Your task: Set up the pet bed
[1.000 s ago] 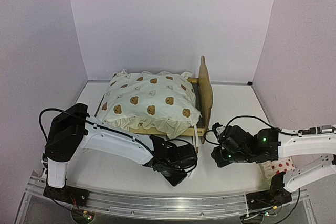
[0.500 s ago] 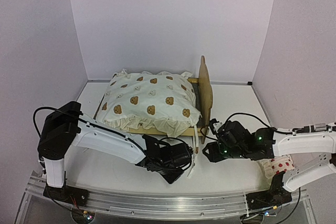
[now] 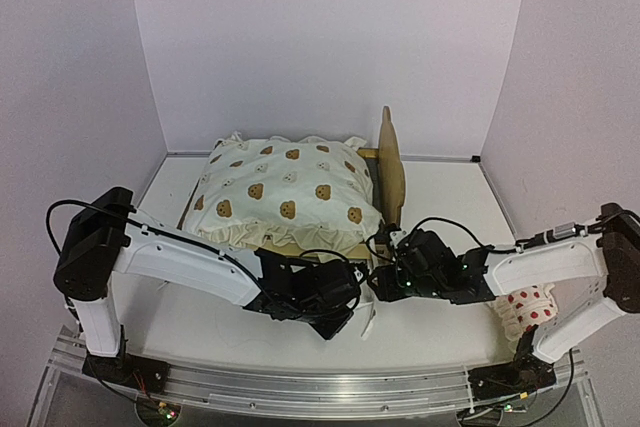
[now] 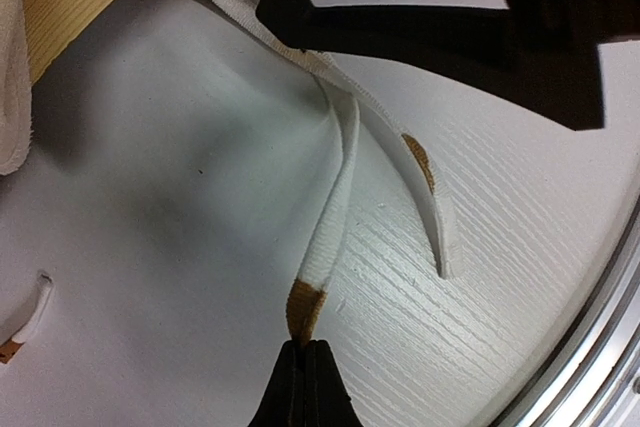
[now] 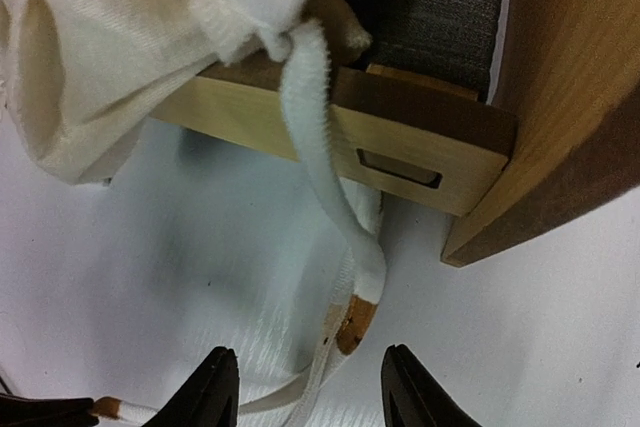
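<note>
Top external view showed the pet bed (image 3: 391, 161) at the back middle of the white table (image 3: 450, 197), its headboard standing upright at the right end and its long side facing the arms. From the right wrist camera I could see the bed's pale near rail (image 5: 300, 112) meeting the headboard, with dark grey felt behind it. A cream bear-print cushion (image 3: 285, 192) lay on the frame and spilled over the front rail.

A hanging strap (image 5: 318, 162) dropped from the cushion over that rail to the table. In the left wrist view a tie strap (image 4: 330, 197) ran across the table to a brown tip, and a second strap (image 4: 425, 182) lay just beside it.

The left gripper (image 4: 305, 352) sat low in front of the bed, fingers pressed tight together, with the tie strap's brown tip pinched between their tips. The right gripper (image 5: 310, 392) hovered close to the bed's front right corner, fingers spread apart and gripping nothing, the hanging strap's brown end lying just beyond the gap.

A white red-dotted pillow (image 3: 530, 312) sat at the near right of the table, partly under the right arm.
</note>
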Controlling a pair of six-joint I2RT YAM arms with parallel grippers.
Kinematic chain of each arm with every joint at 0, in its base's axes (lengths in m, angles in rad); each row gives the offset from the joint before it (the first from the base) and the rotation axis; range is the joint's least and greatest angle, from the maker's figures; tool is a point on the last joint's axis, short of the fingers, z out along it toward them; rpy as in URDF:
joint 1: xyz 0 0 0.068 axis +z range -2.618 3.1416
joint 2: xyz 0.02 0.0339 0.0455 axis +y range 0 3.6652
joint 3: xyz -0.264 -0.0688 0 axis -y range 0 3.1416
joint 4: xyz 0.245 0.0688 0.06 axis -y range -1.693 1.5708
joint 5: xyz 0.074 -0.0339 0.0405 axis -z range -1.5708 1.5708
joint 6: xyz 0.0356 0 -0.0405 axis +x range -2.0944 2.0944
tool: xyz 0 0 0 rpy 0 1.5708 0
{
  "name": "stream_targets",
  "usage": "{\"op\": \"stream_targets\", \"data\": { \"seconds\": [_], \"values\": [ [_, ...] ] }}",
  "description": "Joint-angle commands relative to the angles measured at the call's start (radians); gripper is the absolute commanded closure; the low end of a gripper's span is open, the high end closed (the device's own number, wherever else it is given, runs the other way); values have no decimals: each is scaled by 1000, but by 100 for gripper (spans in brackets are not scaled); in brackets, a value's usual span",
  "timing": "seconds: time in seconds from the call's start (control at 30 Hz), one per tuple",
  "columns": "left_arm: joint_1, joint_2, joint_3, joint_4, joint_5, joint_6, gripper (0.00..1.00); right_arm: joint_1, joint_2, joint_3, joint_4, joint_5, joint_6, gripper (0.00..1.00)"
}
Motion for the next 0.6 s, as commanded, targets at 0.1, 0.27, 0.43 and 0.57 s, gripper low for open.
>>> {"op": "stream_targets", "data": {
  "seconds": [0.1, 0.27, 0.43, 0.57],
  "values": [
    [9, -65, -13, 35, -28, 19, 100, -46, 84, -10, 155, 48, -18, 53],
    [11, -68, -15, 39, -18, 19, 100, -66, 146, -1, 201, 65, -14, 56],
    [11, -69, -16, 39, -12, 15, 100, -74, 191, -13, 248, 97, 4, 61],
    [10, -68, -16, 41, -8, 16, 100, -75, 223, -17, 280, 100, 10, 64]
  ]
}}
